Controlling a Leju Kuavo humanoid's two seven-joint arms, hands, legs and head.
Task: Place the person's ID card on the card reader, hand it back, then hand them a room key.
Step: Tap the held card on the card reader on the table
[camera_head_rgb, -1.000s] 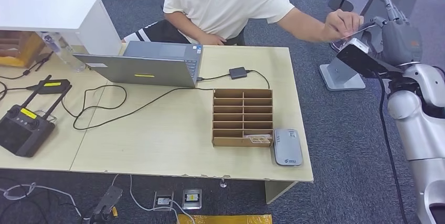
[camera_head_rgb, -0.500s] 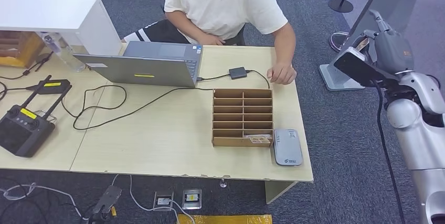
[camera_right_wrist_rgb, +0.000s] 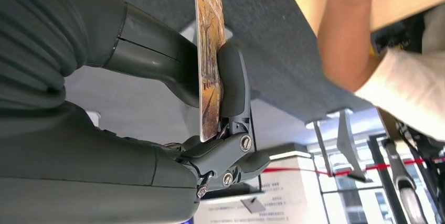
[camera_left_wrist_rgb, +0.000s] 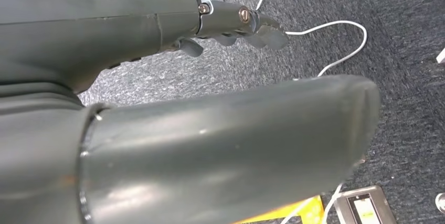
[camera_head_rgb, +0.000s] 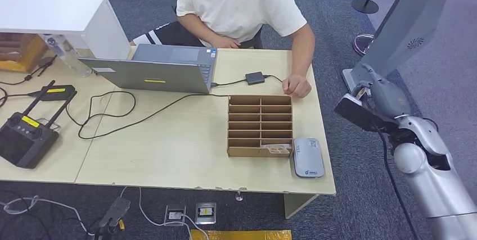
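My right hand (camera_head_rgb: 384, 97) hangs off the table's right edge, level with the wooden organiser (camera_head_rgb: 260, 125). It pinches the person's ID card (camera_right_wrist_rgb: 209, 51) between thumb and fingers, the card standing edge-on in the right wrist view. The grey card reader (camera_head_rgb: 307, 157) lies flat at the table's front right corner, nearer to me than the hand. A key card (camera_head_rgb: 275, 149) sits in the organiser's front row. The person's hand (camera_head_rgb: 296, 86) rests on the table behind the organiser. My left hand (camera_left_wrist_rgb: 236, 24) hangs over the carpet, fingers apart and holding nothing.
A laptop (camera_head_rgb: 152, 71) and a small black box (camera_head_rgb: 255, 77) with its cable lie at the back of the table (camera_head_rgb: 169, 150). A black remote controller (camera_head_rgb: 25, 136) is at the far left. A grey stand base (camera_head_rgb: 365, 82) is on the floor behind my right hand.
The person let go of the card at my raised right hand and drew their arm back to the table. My right hand came down and nearer with the card.
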